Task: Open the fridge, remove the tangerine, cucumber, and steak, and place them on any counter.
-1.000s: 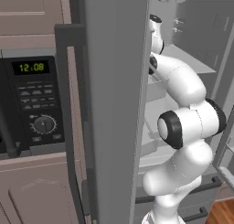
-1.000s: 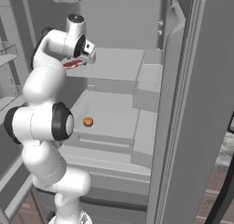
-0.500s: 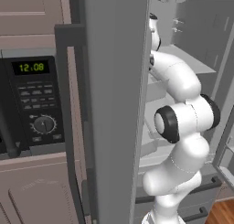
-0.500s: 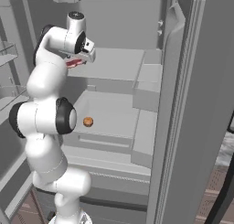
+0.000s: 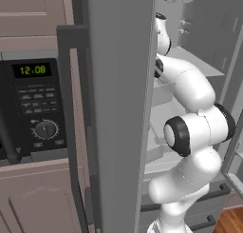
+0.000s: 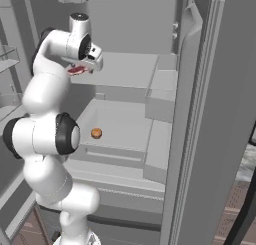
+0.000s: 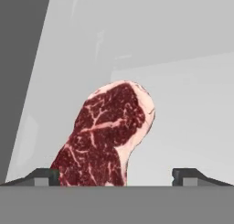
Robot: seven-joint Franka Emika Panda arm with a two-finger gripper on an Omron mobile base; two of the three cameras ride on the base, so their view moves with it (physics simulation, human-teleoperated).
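While the hand view has the steak (image 7: 105, 136) between wide-apart gripper (image 7: 116, 175) fingertips, the right base view adds the tangerine (image 6: 96, 133) one fridge (image 6: 210, 114) shelf lower.

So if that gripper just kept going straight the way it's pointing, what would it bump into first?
Most likely the steak. It lies right ahead of the open gripper, between the two fingertips, on the fridge shelf. How much gap is left is hard to judge.

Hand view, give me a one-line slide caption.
Open gripper lined up on the marbled steak lying on a pale fridge shelf.
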